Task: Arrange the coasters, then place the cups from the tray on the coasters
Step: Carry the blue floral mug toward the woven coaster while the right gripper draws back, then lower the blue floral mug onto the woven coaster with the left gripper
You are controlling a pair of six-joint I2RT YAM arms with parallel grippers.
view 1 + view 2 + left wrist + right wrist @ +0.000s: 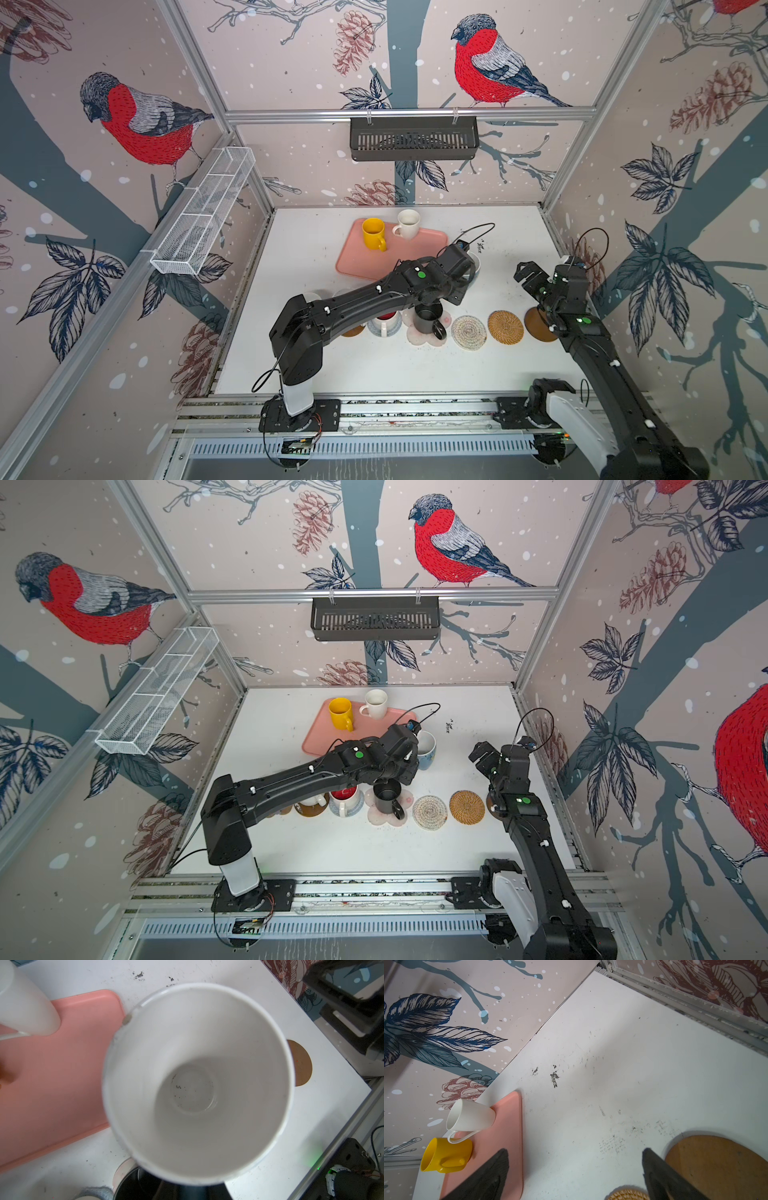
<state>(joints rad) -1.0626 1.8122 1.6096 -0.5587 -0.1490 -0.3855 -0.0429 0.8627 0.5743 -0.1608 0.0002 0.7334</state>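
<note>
My left gripper (415, 752) is shut on a cup (427, 749), white inside and pale blue outside, held off the table just right of the pink tray (357, 262). This cup (197, 1084) fills the left wrist view and hides the jaws. On the tray stand a yellow cup (373, 234) and a white cup (407, 224). The coasters lie in a row at the front. The black cup (428, 319) sits on the flower coaster (419, 340), and a red-inside cup (384, 324) on the crochet one. The rope coaster (469, 332), rattan coaster (505, 327) and brown disc (536, 326) are bare. My right gripper (575, 1150) hangs open beside that disc.
A black slotted basket (413, 139) hangs on the back rail and a white wire basket (203, 212) on the left wall. My left arm (353, 299) stretches over the left end of the coaster row and hides part of it.
</note>
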